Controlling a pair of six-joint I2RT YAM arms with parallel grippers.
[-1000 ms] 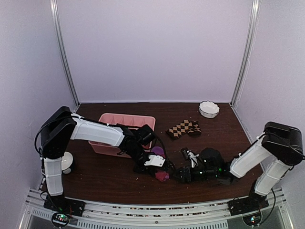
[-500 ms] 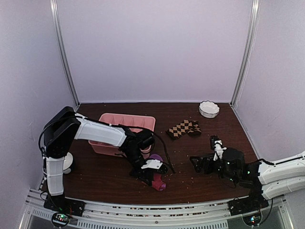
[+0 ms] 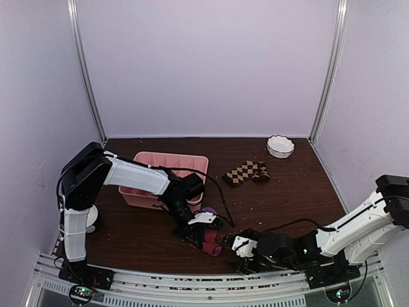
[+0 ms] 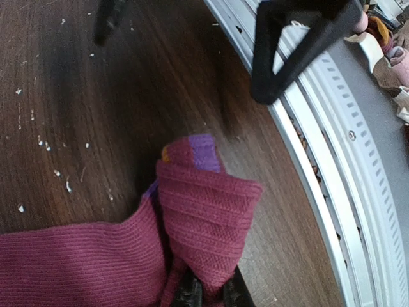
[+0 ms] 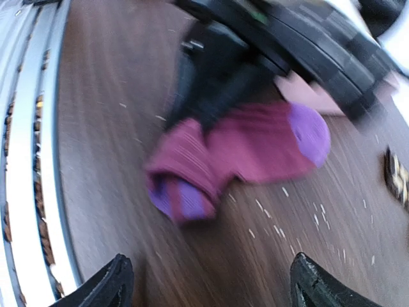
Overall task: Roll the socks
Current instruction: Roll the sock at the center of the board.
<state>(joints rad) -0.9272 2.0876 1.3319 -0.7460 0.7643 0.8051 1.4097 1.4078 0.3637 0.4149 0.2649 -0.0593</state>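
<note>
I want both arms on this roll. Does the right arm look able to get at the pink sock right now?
Probably yes. The right end effector is open and faces the pink sock across bare table; the left end effector, shut on the sock's fold, sits on the far side.

1. You have a pink divided tray (image 3: 171,156) at the back left of the dark wooden table (image 3: 287,192). Its compartments are partly hidden.
2. You find a small white scalloped bowl (image 3: 280,146) upright near the back right corner, well apart from the tray.
3. Note the pale crumbs (image 4: 41,141) scattered over the tabletop.
4. A perforated metal rail (image 3: 192,281) runs along your near table edge.
5. A white round object (image 3: 91,217) sits at the left edge; you cannot tell what it is.
6. Lavender walls (image 3: 211,64) enclose your bench, with metal posts (image 3: 86,70) at the back corners.
</note>
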